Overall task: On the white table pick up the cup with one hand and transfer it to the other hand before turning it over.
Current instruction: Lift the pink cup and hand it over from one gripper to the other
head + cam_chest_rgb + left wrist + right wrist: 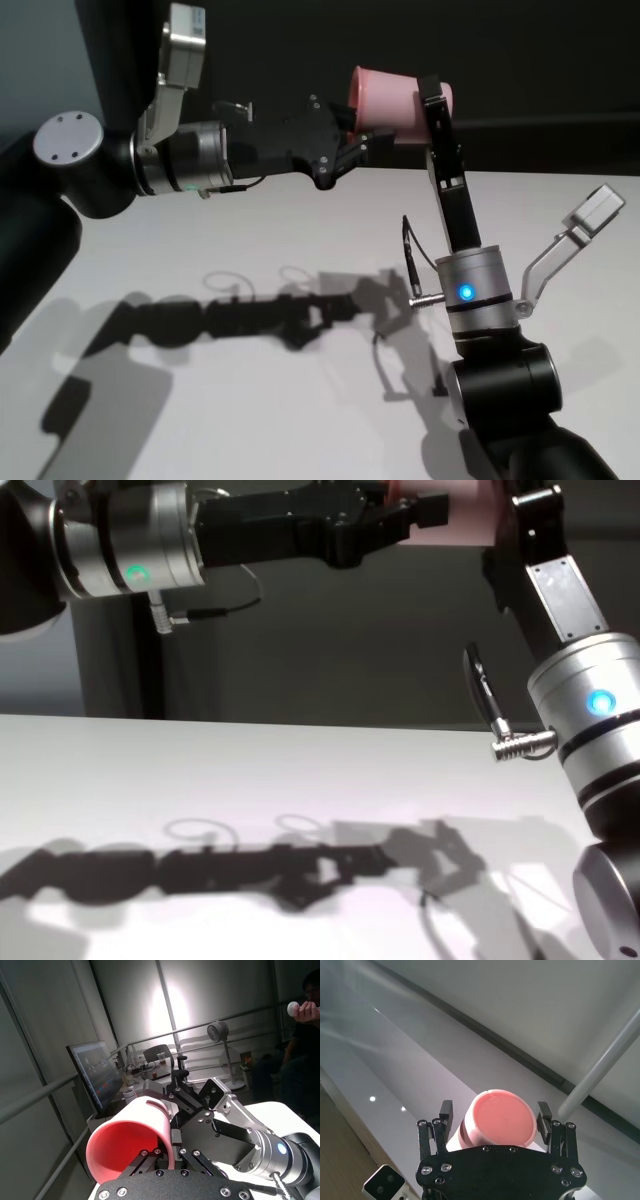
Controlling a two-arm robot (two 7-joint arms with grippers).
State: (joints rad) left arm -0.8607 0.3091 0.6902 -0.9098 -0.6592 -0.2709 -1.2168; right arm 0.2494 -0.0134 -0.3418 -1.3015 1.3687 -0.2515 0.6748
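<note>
- Nearest the head camera, the silver-grey right arm with the blue light reaches up from the near right corner of the plain white matte table [300, 400]; its black right end effector [437, 95] stands spread wide, one finger on each side of the cup.
- The plain pink plastic tumbler [395, 100] hangs in the air well above the table, lying on its side, long axis roughly level and running left to right, rim toward the left arm and base toward the right one.
- The black left end effector [352, 140], on the silver-grey arm with the green ring light, is clenched on the tumbler's rim, coming in from the left.
- In the right wrist view the tumbler's closed base [502, 1119] sits squarely between the open fingers [446, 1112], which straddle its body but do not appear to press it.
- Judgement: the handover looks staged; the right end effector need only close across the tumbler's width before the left lets go.
</note>
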